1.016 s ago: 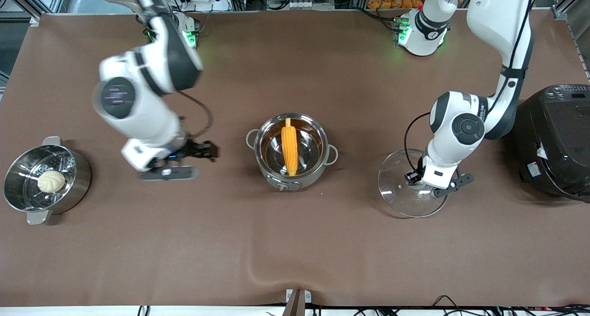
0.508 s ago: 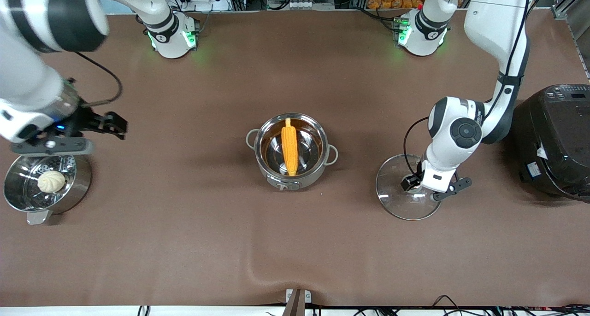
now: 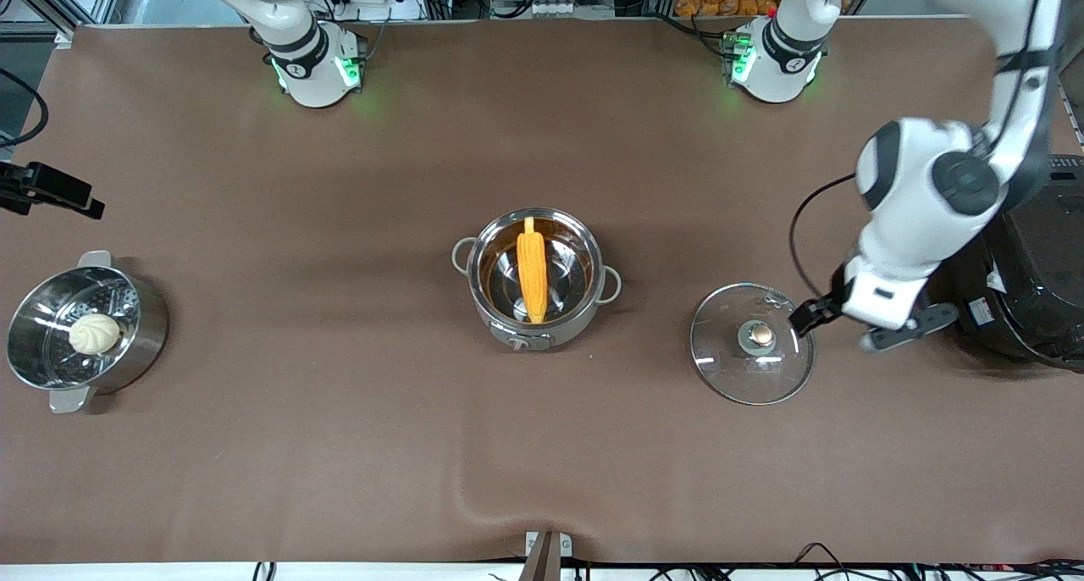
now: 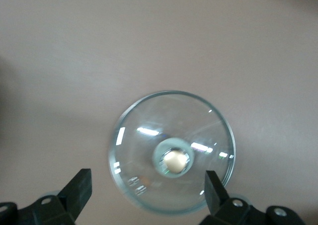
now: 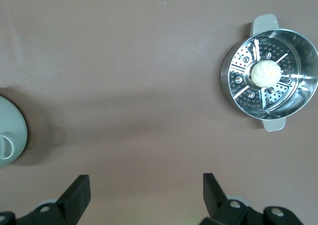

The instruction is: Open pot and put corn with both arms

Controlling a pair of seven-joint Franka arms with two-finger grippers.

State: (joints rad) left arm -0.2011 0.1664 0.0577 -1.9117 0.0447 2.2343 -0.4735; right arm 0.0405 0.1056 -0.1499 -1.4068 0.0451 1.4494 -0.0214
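The steel pot stands open at the table's middle, with the corn lying inside it. Its glass lid with the tan knob lies flat on the table toward the left arm's end. My left gripper hangs open and empty over the lid's rim nearest the rice cooker. In the left wrist view the lid and knob lie below the open left gripper. My right gripper is open and empty at the right arm's end of the table; its wrist view shows only bare table between the fingers.
A steel steamer pot holding a white bun stands at the right arm's end; both show in the right wrist view. A large black rice cooker stands beside the left arm. A pale round object shows at the right wrist view's edge.
My left gripper let go of the lid's knob, rose and moved toward the rice cooker. My right arm swung from beside the pot out to the right arm's end of the table.
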